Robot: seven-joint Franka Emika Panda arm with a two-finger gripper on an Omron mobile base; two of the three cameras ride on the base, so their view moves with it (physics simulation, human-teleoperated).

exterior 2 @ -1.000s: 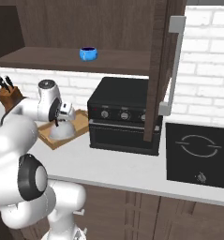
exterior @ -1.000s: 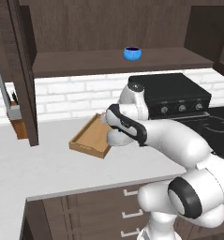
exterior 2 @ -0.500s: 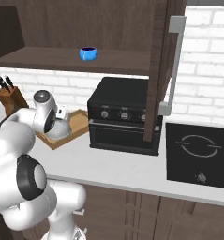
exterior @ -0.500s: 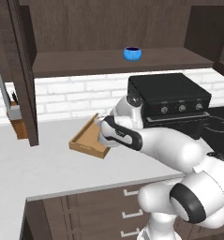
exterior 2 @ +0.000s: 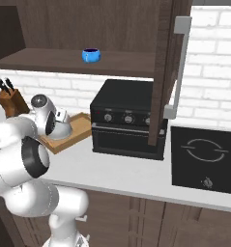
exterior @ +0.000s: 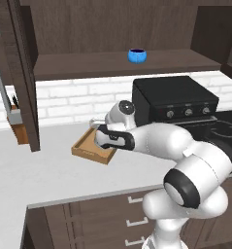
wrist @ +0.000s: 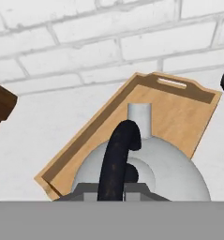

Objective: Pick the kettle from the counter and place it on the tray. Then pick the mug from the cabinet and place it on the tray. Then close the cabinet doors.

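Silver-grey metal is what we see first: the kettle [wrist: 151,164] sits low in the centre of the hand view, its black handle [wrist: 117,157] arching up toward us, with the wooden tray [wrist: 188,112] under and behind it. Our gripper [wrist: 114,191] is clamped on that handle at the bottom of the frame. In the right base view the kettle [exterior 2: 63,129] shows at left of centre, over the tray [exterior 2: 76,128], beside the black oven [exterior 2: 129,120]. The blue mug [exterior: 137,55] stands on the cabinet [exterior: 112,29] shelf, top centre of the left base view. The tray [exterior: 91,148] lies on the counter [exterior: 40,170], left of centre.
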